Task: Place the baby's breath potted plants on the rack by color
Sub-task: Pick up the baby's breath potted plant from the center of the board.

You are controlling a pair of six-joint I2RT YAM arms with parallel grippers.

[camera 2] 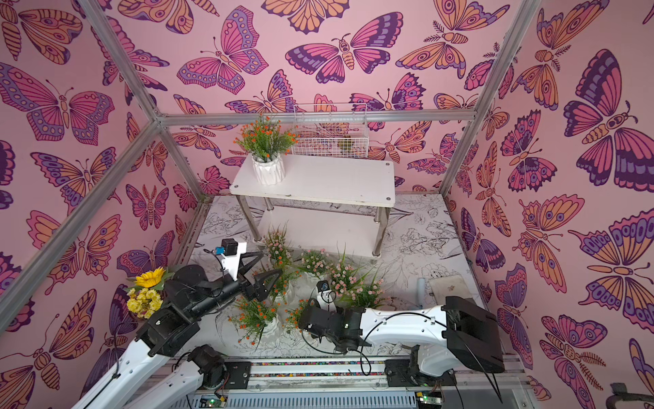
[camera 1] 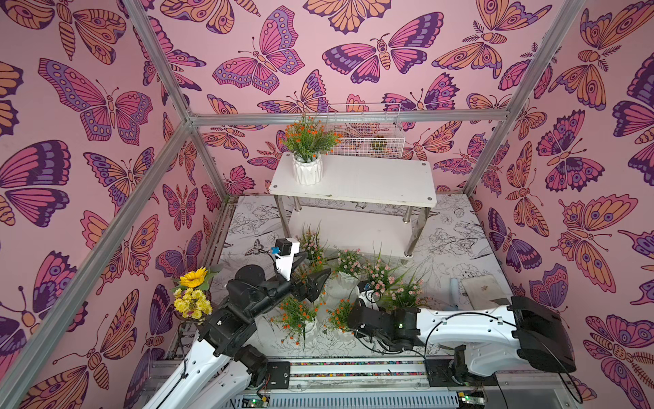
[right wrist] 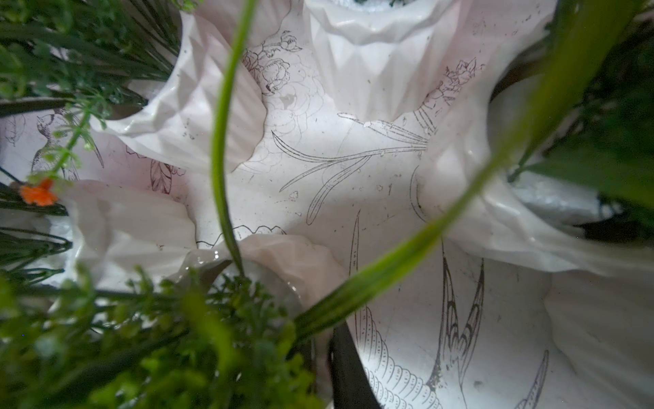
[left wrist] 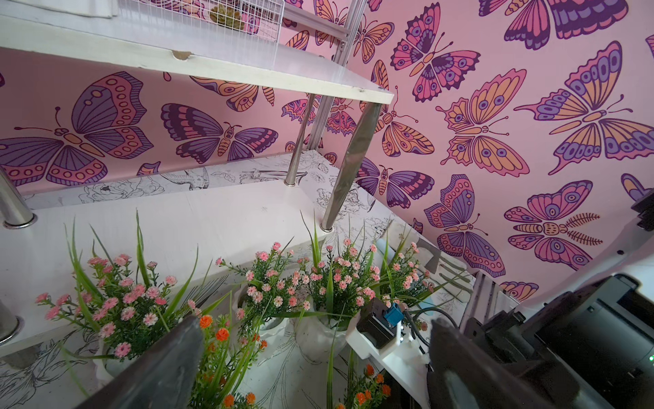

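left jaws [camera 1: 316, 263] stand wide open above the worktop [camera 1: 442, 244], gripping nothing. in the left wrist view the sprigs of the first orange plant [left wrist: 219, 336] rise between the two fingers without being pinched. off to the left of these jaws, apart from them, stands a sunflower bouquet [camera 1: 193, 294]. just beyond them the first pink plant [camera 1: 311, 244] stands in front of the rack's lower board. on the robot's side of them the second orange plant [camera 1: 295, 315] sits on the worktop.

right jaws [camera 1: 354, 318] are closed, their tips buried in the greenery of the third orange plant [camera 1: 338, 315]; leaves hide whether any stem is caught. beyond these jaws stands the second pink plant [camera 1: 348, 262]. beyond and to their right are the third pink plant [camera 1: 380, 274] and the fourth pink plant [camera 1: 403, 294].

well beyond both jaws, the rack [camera 1: 371, 180] carries the fourth orange plant [camera 1: 307, 148] at the left end of its top board, with a wire basket [camera 1: 364, 131] behind it.
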